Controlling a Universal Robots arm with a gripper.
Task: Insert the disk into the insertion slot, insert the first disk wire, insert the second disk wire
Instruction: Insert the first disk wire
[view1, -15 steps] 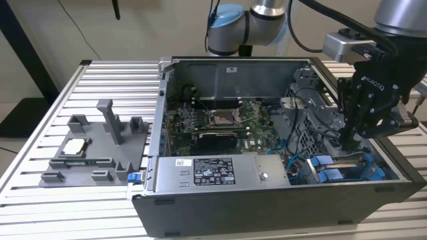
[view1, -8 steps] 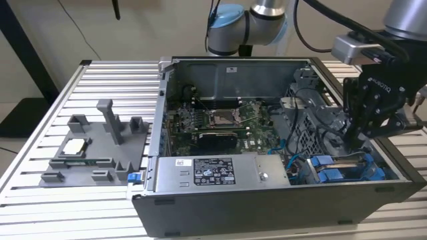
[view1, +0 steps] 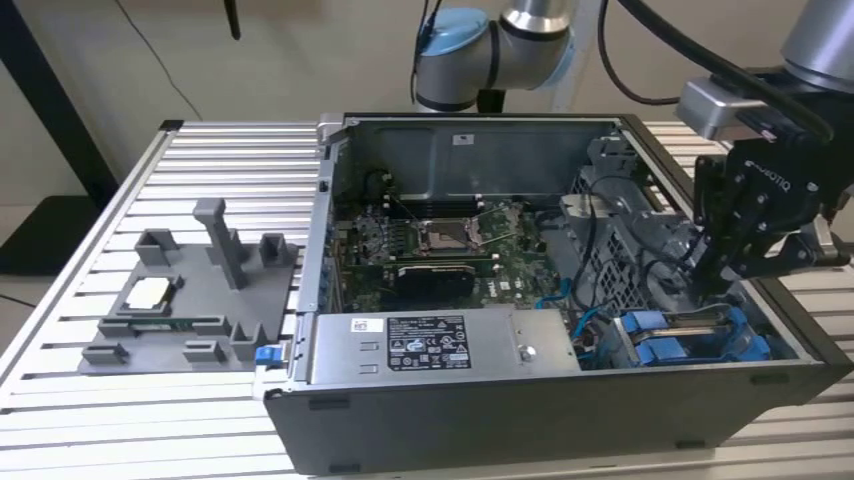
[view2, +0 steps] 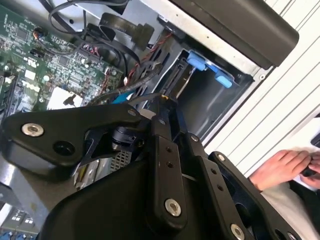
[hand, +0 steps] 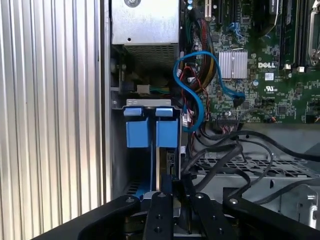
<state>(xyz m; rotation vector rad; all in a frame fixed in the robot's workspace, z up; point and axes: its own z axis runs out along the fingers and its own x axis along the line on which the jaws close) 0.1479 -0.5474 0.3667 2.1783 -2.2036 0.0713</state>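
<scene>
Slatted surface (view1: 200, 150) bears the case (view1: 534, 420); we judge the disk (hand: 166, 135) seated in the insertion slot (hand: 117, 150), wires (hand: 196, 107) pending, gripper (view1: 707, 280) fingers (view2: 161, 117) closed, load unclear.

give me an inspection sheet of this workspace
surface: slatted metal table carrying the open computer case
job's things: disk in its blue frame looks seated in the insertion slot
clutter: grey fixture tray with small parts, on the exterior view's left
grippers: end effector hangs inside the case, just over the slot
cables: blue cable and black cables loop beside the slot
surroundings: a person's hand near the table; robot arm base behind the case
</scene>
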